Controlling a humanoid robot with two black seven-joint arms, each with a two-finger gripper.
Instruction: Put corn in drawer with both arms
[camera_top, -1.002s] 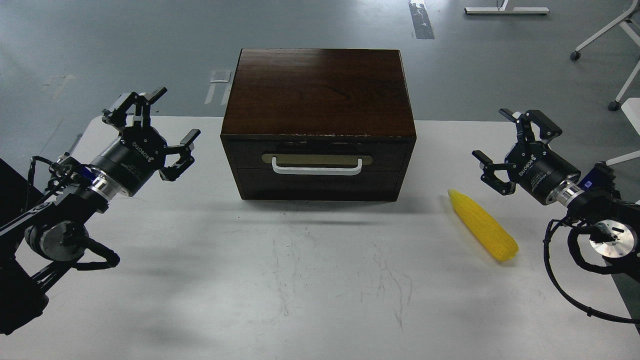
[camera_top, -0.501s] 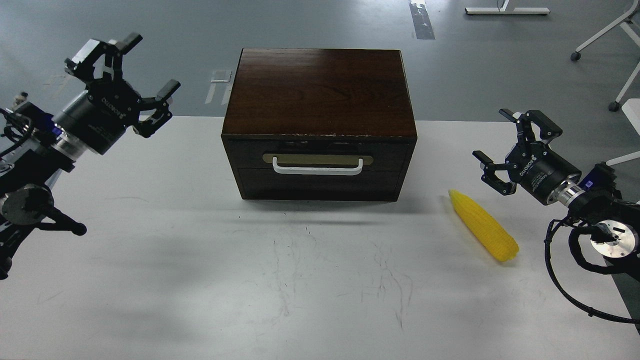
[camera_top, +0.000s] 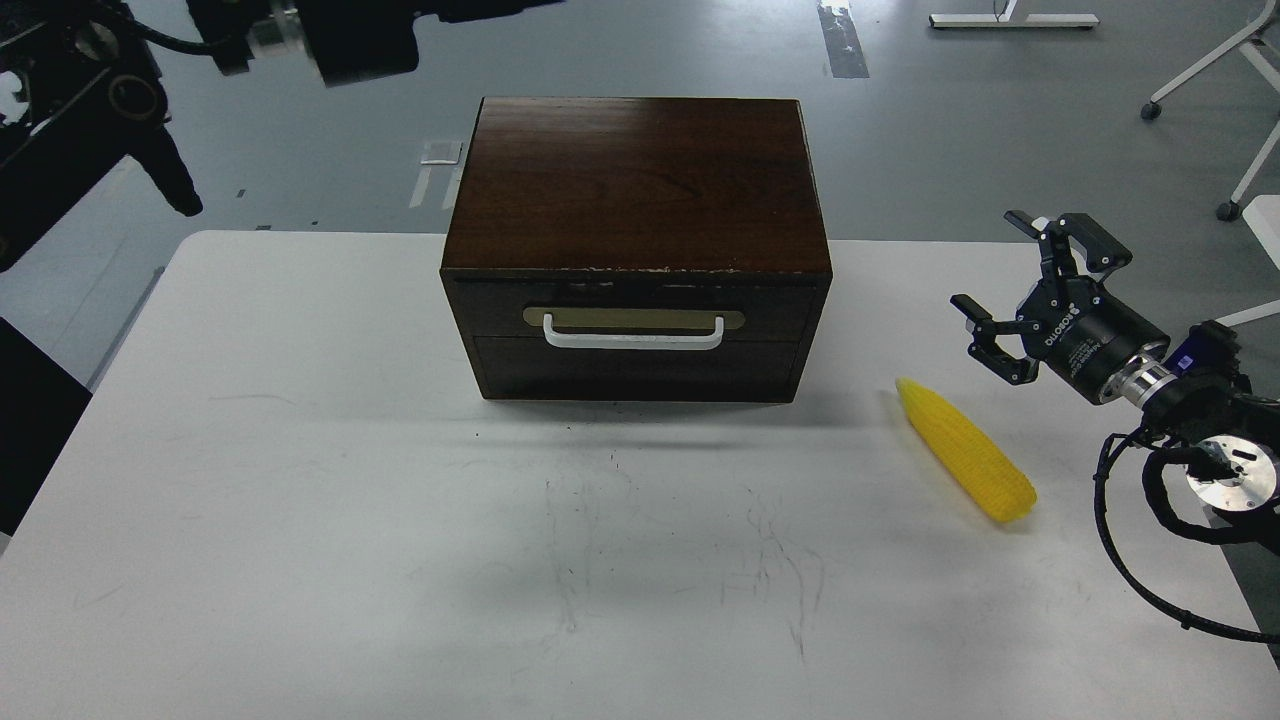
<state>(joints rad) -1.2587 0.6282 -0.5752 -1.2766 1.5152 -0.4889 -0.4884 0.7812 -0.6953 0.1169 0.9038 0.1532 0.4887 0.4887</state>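
The yellow corn (camera_top: 965, 450) lies on the white table (camera_top: 300, 480), to the right of the dark-brown wooden box (camera_top: 640, 180), tapered end toward the box. The drawer (camera_top: 780, 310) is closed, with its white bar handle (camera_top: 632, 337) facing me. My right gripper (camera_top: 1000, 290) is open and empty, hovering above the table just right of and behind the corn. My left arm (camera_top: 100, 90) is raised high at the top left; its gripper (camera_top: 480, 10) is cut off by the top edge above the box's back left, so I cannot tell how its fingers stand.
Grey floor lies beyond the table's far edge. White chair legs with casters (camera_top: 1200, 90) stand at the far right. The right arm's cable loops (camera_top: 1150, 580) hang over the table's right edge.
My left arm has swung up and away from the table's left side to the top of the view. My right gripper has not moved. Corn and drawer have not moved.
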